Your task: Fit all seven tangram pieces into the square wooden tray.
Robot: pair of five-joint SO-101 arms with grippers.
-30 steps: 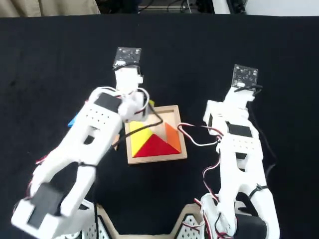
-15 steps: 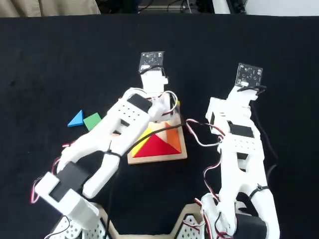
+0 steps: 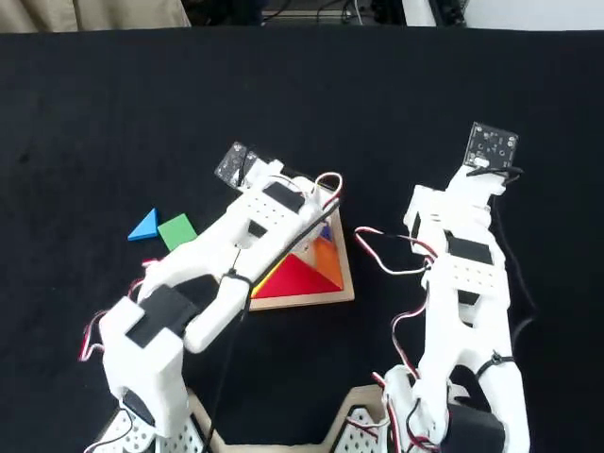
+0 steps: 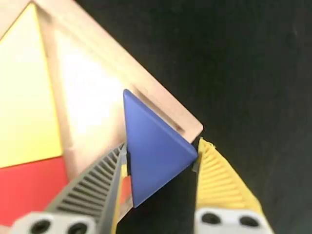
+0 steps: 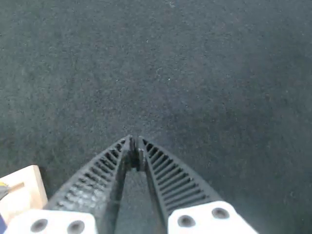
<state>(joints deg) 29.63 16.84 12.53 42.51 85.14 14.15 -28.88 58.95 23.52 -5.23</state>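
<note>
The square wooden tray [image 3: 304,300] lies mid-table with a red triangle [image 3: 297,276], an orange piece [image 3: 327,255] and a sliver of a yellow triangle [image 3: 267,275] in it. My left gripper [image 4: 158,148] is shut on a dark blue triangle [image 4: 153,151], held just above the bare wood [image 4: 87,97] at the tray's far right corner [image 4: 190,127]. Seen from above, the left gripper [image 3: 324,225] and its arm cover the tray's left half. My right gripper [image 5: 135,146] is shut on nothing above black cloth, right of the tray.
A small light-blue triangle [image 3: 143,226] and a green square [image 3: 176,230] lie together on the cloth left of the tray. The right arm [image 3: 462,264] stands right of the tray, its cable looping toward the tray's edge. Black cloth covers the table.
The left arm has swung from the tray's far left corner rightward across the tray, carrying the dark blue triangle to the far right corner. The right arm has drifted slightly right.
</note>
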